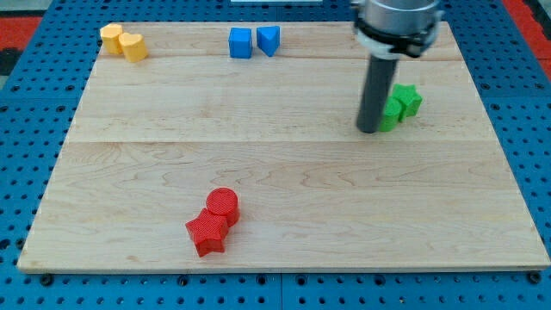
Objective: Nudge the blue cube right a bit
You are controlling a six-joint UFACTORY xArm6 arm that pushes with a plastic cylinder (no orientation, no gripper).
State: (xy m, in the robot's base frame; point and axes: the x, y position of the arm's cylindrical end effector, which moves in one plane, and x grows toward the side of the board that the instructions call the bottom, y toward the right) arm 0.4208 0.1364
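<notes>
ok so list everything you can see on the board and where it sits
blue cube: 1, blue, the view's top, left of centre
blue triangular block: 1, blue, just right of the blue cube, close beside it
yellow blocks: 2, yellow, top left corner, side by side
green blocks: 2, green, the view's right, upper half, partly hidden behind the rod
red cylinder: 1, red, bottom, left of centre
red star-like block: 1, red, just below and left of the red cylinder, touching it
wooden board: 1, light wood, fills the view
my tip: 1, dark rod, against the green blocks' left side, far right of the blue cube
</notes>
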